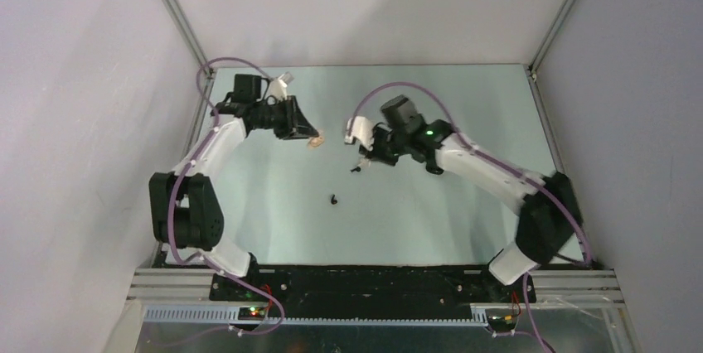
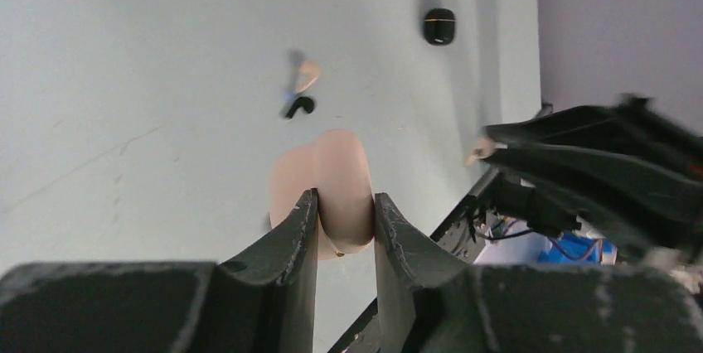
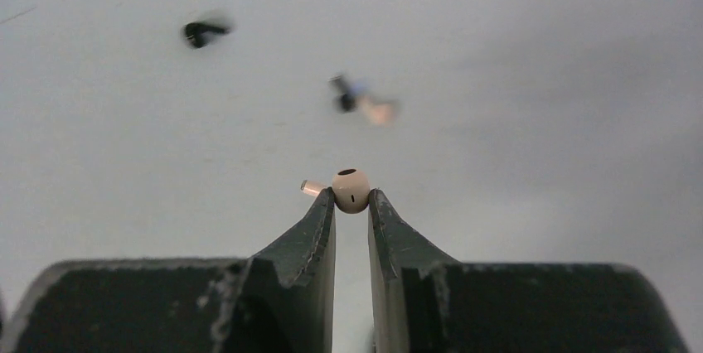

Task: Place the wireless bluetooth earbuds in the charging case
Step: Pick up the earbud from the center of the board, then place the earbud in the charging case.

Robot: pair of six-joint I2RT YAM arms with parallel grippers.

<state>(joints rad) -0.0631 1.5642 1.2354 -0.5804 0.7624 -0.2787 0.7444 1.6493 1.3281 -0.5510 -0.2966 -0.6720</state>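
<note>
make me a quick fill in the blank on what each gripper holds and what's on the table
1. The right gripper pinches a ___ earbud at its fingertips.
2. The cream case is clamped by the ___ gripper.
3. The second case, lying on the table, is ___.
Missing words: cream; left; black.
</note>
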